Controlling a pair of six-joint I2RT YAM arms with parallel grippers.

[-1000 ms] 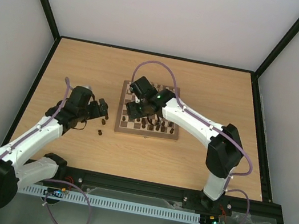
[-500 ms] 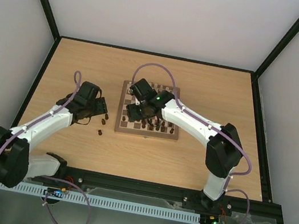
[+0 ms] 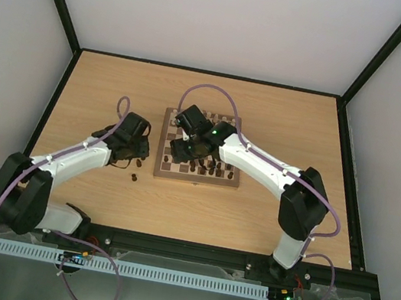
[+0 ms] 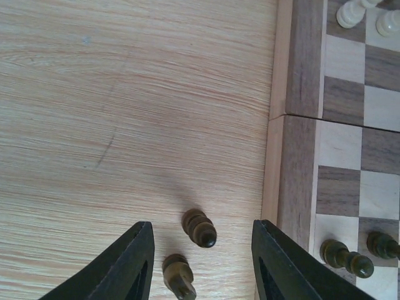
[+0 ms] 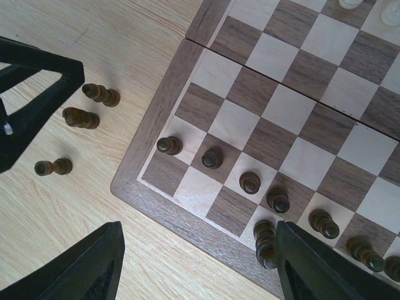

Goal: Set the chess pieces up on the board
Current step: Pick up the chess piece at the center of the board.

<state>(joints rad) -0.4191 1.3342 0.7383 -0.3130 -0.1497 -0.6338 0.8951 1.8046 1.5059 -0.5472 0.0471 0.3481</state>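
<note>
The board (image 3: 195,181) lies mid-table with dark chess pieces (image 5: 212,158) along its near rows and cream ones (image 4: 350,12) at the far side. Left of the board (image 4: 294,62), two dark pieces stand on the table, one (image 4: 199,228) between the fingers of my left gripper (image 4: 202,236) and one (image 4: 179,276) nearer the left finger (image 4: 131,265). The jaws stand apart and touch neither. My right gripper (image 5: 200,234) hovers open and empty over the board's near left corner (image 5: 162,100), with one finger (image 5: 312,265) beside a dark back-row piece (image 5: 264,244).
A third loose dark piece (image 5: 53,166) stands on the table nearer the arms, also seen as the piece (image 3: 133,178) in the top view. The left gripper (image 3: 133,146) and right gripper (image 3: 185,150) are close together at the board's left edge.
My left arm has stretched toward the board and lowered over the loose dark pieces, its jaws narrowing. The right arm has hardly moved.
</note>
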